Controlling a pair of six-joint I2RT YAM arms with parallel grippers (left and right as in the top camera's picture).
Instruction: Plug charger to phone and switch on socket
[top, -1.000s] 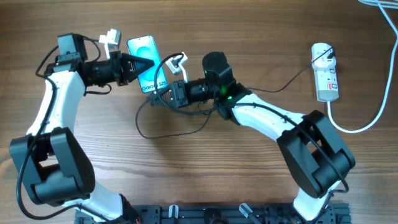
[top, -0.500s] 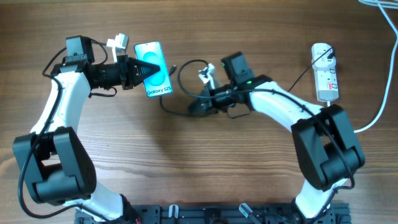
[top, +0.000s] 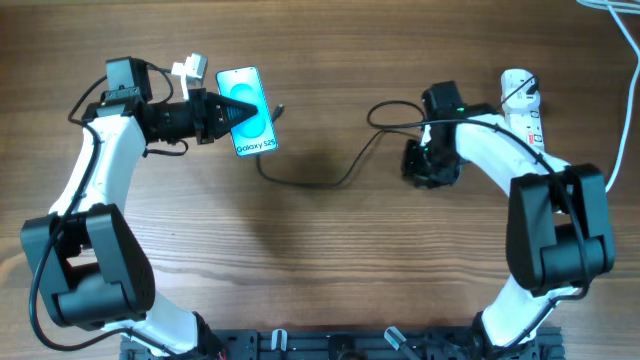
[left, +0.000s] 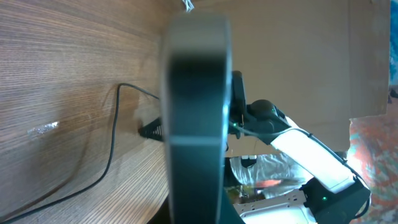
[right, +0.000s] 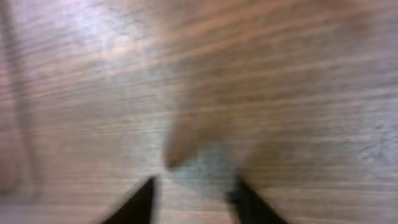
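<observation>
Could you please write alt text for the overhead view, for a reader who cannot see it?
From above, the left gripper holds the phone, screen lit, over a wooden table. The black charger cable runs from its free end beside the phone toward the right gripper, which points down at the table between the phone and the white socket, nearer the socket.

blurred phone (left: 196, 124) edge-on; charger (left: 114, 134) cable curving on table (left: 56, 74); right arm (left: 311, 149) beyond
</observation>
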